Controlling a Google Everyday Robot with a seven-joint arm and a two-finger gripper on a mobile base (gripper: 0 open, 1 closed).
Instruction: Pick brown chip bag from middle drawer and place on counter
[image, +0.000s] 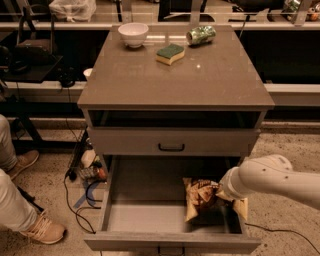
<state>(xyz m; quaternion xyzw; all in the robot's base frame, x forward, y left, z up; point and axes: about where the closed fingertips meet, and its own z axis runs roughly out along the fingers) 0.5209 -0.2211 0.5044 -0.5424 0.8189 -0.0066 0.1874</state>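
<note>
The brown chip bag (199, 198) is crumpled in the open middle drawer (145, 220), at its right side. My gripper (220, 195) reaches down from the right on a white arm (265, 177) and holds the bag's right half, hiding part of it. The wrist covers the gripper's tip. The counter (175, 82) is the flat grey-brown top of the cabinet, above the drawers.
On the counter's far edge stand a white bowl (133, 34), a green-topped yellow sponge (170, 53) and a green can (201, 35) on its side. A closed drawer with a black handle (171, 147) sits above the open one. A person's legs (20, 200) and cables (82, 175) are at the left.
</note>
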